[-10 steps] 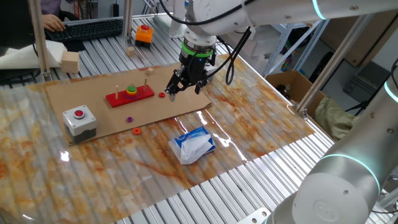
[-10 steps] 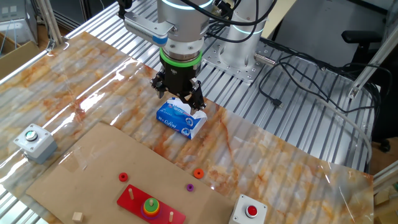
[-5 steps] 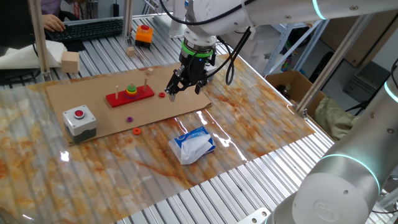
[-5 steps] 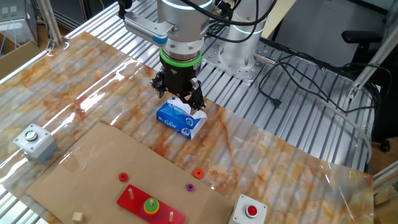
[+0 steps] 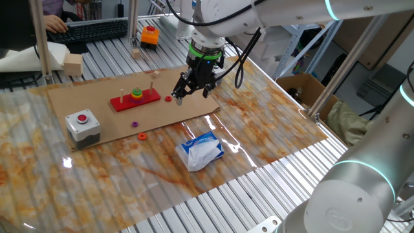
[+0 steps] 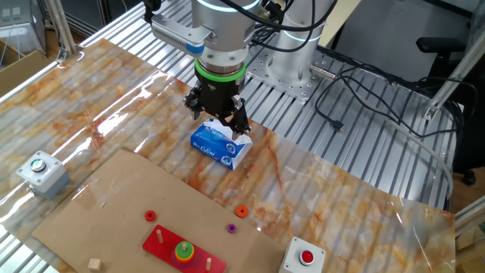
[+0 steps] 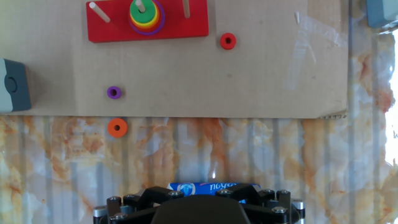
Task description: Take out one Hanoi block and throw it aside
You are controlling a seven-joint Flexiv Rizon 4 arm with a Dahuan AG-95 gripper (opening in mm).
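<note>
Hovering: the arm hangs upright above the table (image 5: 272, 123), pincer (image 5: 192, 90) pointing down, nothing visible between its fingers.
Pincer: fingers read as spread apart in both fixed views.
Hanoi tower: red base (image 7: 148, 23) with stacked rings (image 7: 145, 14) on its middle peg, at 11 o'clock in the hand view, on the cardboard sheet (image 7: 249, 74).
Loose rings: red ring (image 7: 228, 41) at 12 o'clock, purple ring (image 7: 113, 93) and orange ring (image 7: 117, 127) at 10 o'clock, all well apart from the pincer.
Tissue pack (image 6: 220, 143): directly beneath the pincer.
</note>
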